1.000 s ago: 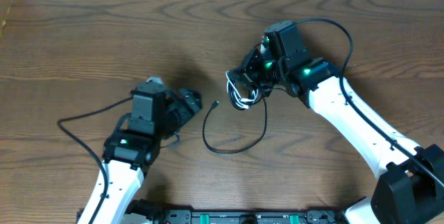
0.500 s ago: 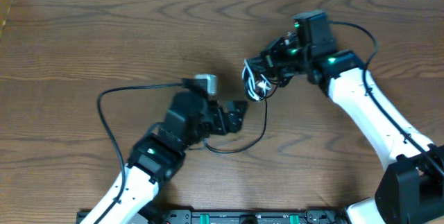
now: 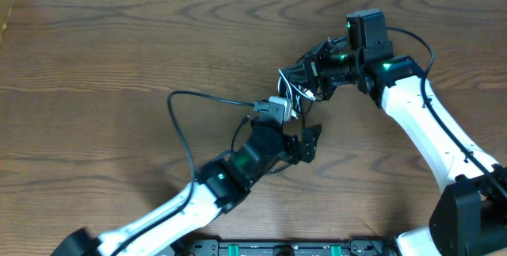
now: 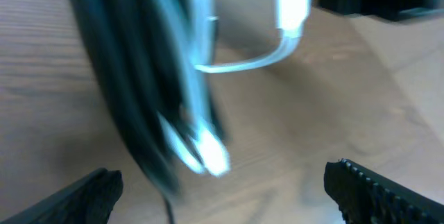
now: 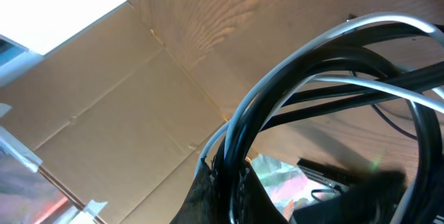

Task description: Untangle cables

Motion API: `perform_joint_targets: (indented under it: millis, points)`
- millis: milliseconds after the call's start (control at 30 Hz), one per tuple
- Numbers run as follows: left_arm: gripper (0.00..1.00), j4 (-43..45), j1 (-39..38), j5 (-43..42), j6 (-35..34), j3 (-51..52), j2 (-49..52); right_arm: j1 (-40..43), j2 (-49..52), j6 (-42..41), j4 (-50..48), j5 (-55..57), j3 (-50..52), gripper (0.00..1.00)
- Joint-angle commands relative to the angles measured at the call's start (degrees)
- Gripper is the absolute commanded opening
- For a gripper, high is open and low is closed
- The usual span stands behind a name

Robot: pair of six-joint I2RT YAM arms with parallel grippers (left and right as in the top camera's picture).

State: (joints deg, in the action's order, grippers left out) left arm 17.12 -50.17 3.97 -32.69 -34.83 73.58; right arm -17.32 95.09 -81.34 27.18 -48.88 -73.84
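Cables (image 3: 290, 91) hang tangled right of centre, clamped in your right gripper (image 3: 305, 76). Your left gripper (image 3: 310, 140), jaws wide and empty, sits just nearer. Untangling looks barely started.

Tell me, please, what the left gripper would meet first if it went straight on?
Most likely the dangling bundle of black and white cables, which hangs just ahead between the fingers of the open left gripper; the blur leaves its depth unclear.
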Motion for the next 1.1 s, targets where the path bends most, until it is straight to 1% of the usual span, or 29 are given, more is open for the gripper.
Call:
perform_joint_targets:
  millis: [0, 100, 167, 200, 267, 300, 367, 400, 467, 500, 567, 633, 767, 833, 933, 967, 1067]
  points:
    - [0.98, 3.02, -0.04, 10.62, 0.96, 0.22, 4.7, 0.15, -0.59, 2.69, 1.44, -2.91, -0.94, 0.01]
    - [0.97, 4.94, -0.04, 14.49, 0.96, 0.22, 7.19, 0.63, -0.59, 3.76, 3.1, -2.89, -0.94, 0.01]
    - [0.89, 5.01, -0.04, 16.5, 0.98, 0.22, 7.78, 1.01, -0.59, 5.16, 3.13, -2.91, -0.94, 0.01]
    - [0.8, 5.01, -0.04, 17.42, 0.98, 0.22, 7.78, 1.14, -0.59, 5.55, 3.15, -2.91, -0.94, 0.01]
    - [0.55, 6.03, -0.04, 19.65, 0.98, 0.22, 7.74, 1.25, -0.59, 5.81, 3.8, -2.73, -0.94, 0.01]
    - [0.53, 6.91, 0.0, 19.69, 0.98, 0.22, 7.74, 1.22, -0.59, 5.84, 3.96, -2.67, -0.94, 0.01]
    - [0.52, 9.05, 0.0, 19.65, 0.98, 0.22, 7.74, 1.22, -0.59, 5.86, 4.02, -2.69, -0.94, 0.01]
    - [0.46, 10.03, 0.0, 19.65, 0.98, 0.22, 7.74, 1.2, -0.59, 5.92, 4.24, -2.67, -0.94, 0.01]
    - [0.13, 10.91, 0.0, 19.67, 1.01, 0.22, 7.74, 1.33, -0.59, 6.93, 4.76, -1.97, -0.94, 0.01]
    - [0.08, 10.88, 0.0, 19.67, 1.01, 0.22, 7.74, 1.53, -0.59, 7.61, 5.29, -1.09, -0.94, 0.01]
    - [0.08, 10.14, -0.02, 19.5, 1.03, 0.22, 7.74, 2.01, -0.59, 8.85, 7.08, 0.44, -0.94, 0.01]
    - [0.07, 7.08, 0.0, 16.68, 1.42, 0.22, 7.41, 2.99, -0.59, 10.6, 10.08, 1.46, -0.94, 0.01]
    - [0.07, 0.76, 0.0, 10.4, 7.28, 0.22, 4.68, 4.66, -0.59, 17.7, 12.81, 1.38, -0.94, 0.01]
    - [0.07, -3.41, 0.0, 9.51, 10.71, 0.22, 0.98, 5.92, -0.59, 24.02, 15.13, 2.93, -0.94, 0.01]
    - [0.07, -7.8, 0.09, 9.49, 14.16, 0.22, -5.66, 7.23, -0.59, 30.67, 17.57, 11.45, -0.94, 0.02]
    - [0.08, -9.27, 0.28, 8.7, 15.13, 0.22, -9.2, 7.65, -0.59, 32.87, 19.65, 17.31, -0.94, 0.01]
    - [0.08, -10.45, 1.66, 3.63, 15.06, 0.22, -15.56, 7.91, -0.59, 33.92, 24.37, 23.78, -0.94, 0.01]
